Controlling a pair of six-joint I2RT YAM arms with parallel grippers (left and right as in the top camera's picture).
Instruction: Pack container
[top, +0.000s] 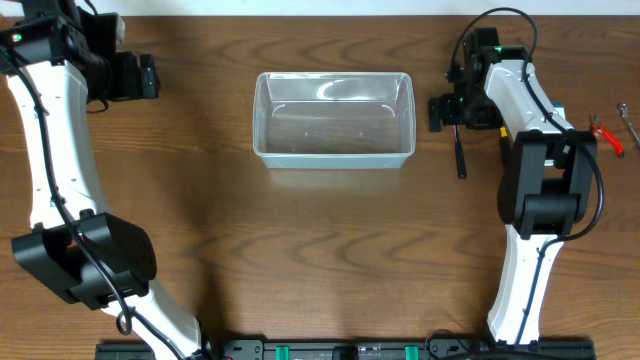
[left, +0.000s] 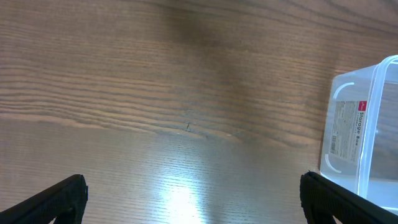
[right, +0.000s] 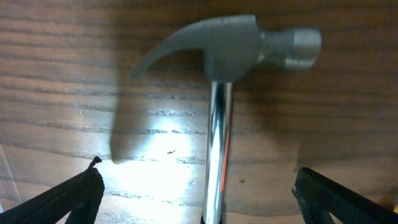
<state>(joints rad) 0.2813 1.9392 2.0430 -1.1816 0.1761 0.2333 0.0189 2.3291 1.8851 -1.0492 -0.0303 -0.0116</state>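
One clear container, nothing in it; both grippers wide open, nothing held.
Container stands upright on the wooden table between the two arms, with a printed label on its left end wall. Near its right end the right gripper hangs with jaws spread either side of a hammer lying flat, fingers apart from the shaft. Left gripper sits farther off the container's left end, jaws equally wide. Well beyond the hammer from the container lie red-handled pliers.
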